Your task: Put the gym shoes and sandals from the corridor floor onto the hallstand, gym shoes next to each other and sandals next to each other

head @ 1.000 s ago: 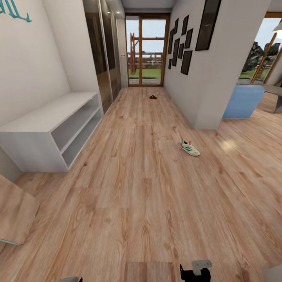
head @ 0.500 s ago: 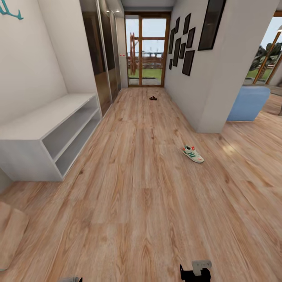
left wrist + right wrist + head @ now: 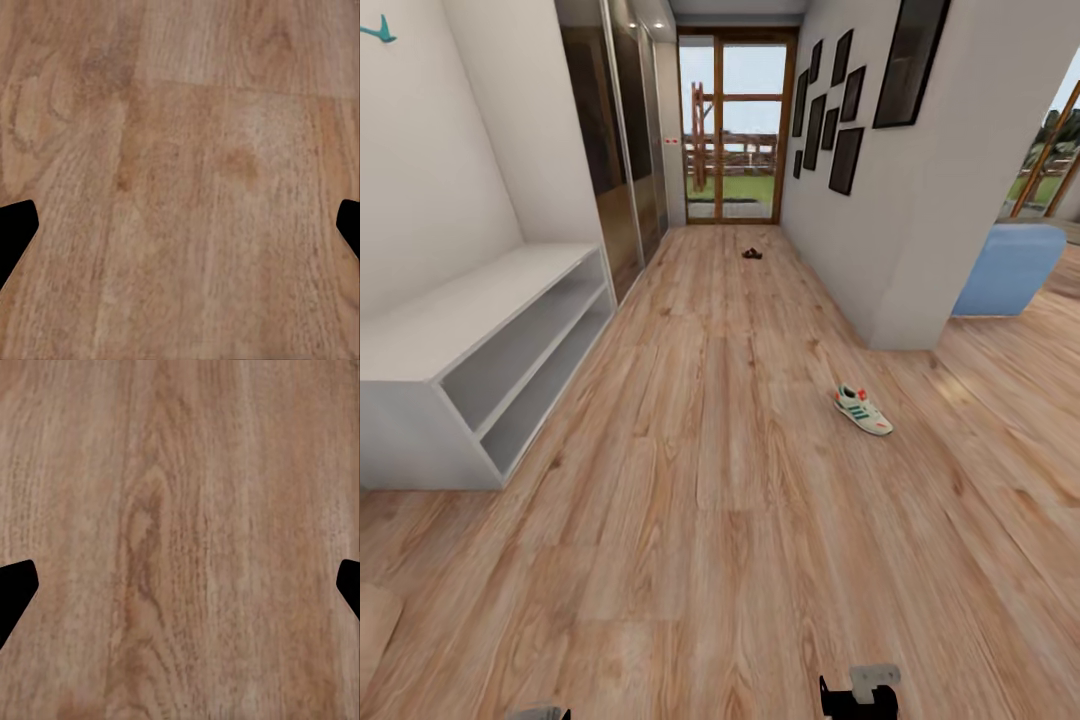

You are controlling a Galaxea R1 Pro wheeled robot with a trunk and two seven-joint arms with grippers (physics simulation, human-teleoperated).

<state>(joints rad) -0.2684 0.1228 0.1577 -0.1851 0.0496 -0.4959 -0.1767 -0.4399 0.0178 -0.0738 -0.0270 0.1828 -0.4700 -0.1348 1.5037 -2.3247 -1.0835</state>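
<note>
Search and approach step: gym shoe (image 3: 863,410) alone on corridor floor (image 3: 720,520), shoe rack (image 3: 480,340) bare; left gripper (image 3: 180,225) and right gripper (image 3: 180,585) spread wide, holding nothing; next, drive to shoe

- The rack (image 3: 480,330) is cut off at the head view's left edge, so its near end is out of frame.
- A small dark thing (image 3: 752,254) far down the corridor is too small to identify.
- The left gripper (image 3: 180,225) and right gripper (image 3: 180,585) show only dark fingertips at the wrist views' edges.
- The blue furniture (image 3: 1010,270) is partly hidden by the wall corner.
</note>
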